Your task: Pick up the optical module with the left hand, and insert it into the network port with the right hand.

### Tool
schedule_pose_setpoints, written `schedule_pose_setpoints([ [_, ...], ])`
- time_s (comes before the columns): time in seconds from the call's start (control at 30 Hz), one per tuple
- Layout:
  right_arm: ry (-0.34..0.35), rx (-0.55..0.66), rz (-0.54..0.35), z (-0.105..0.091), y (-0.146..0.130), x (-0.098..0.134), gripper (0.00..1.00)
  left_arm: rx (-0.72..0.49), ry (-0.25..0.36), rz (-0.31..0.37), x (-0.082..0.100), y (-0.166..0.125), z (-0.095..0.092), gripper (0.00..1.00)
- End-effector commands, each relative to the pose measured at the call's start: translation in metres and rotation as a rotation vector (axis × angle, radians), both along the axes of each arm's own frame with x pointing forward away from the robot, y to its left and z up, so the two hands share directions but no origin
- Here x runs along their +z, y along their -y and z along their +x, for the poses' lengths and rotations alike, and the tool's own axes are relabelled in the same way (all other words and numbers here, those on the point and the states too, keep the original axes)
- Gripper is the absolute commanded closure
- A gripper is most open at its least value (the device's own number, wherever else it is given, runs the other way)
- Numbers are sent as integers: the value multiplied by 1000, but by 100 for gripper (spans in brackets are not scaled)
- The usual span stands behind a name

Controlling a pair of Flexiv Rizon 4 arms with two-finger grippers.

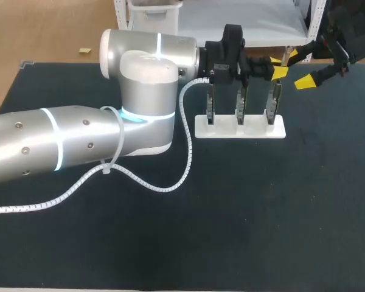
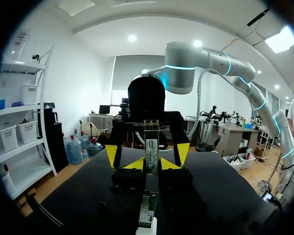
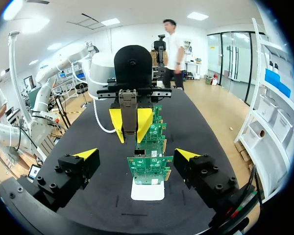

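Left gripper (image 2: 151,165) is closed on the optical module (image 2: 151,147), clamping its lower part from two sides. The module's long axis stands upright, above the end network card (image 3: 149,169) in the white stand (image 1: 240,129). Right gripper (image 3: 136,154) is spread wide and empty. It faces the module across that card and appears well placed to receive it.
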State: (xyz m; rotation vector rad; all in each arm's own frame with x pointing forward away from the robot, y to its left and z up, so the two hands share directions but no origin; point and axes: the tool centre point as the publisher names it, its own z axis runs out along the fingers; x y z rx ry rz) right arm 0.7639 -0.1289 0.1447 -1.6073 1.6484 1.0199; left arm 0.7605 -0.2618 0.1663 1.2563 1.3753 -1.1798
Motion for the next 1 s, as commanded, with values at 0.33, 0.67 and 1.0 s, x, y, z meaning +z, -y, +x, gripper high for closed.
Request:
schedule_pose_setpoints([
  [0.33,7,-9,-3,3,2,4,0,2,1,0,0,0,0,100],
  [0.67,81,-47,6,9,2,41,0,2,1,0,0,0,0,100],
  [1.0,82,-64,6,5,1,51,0,2,1,0,0,0,0,100],
])
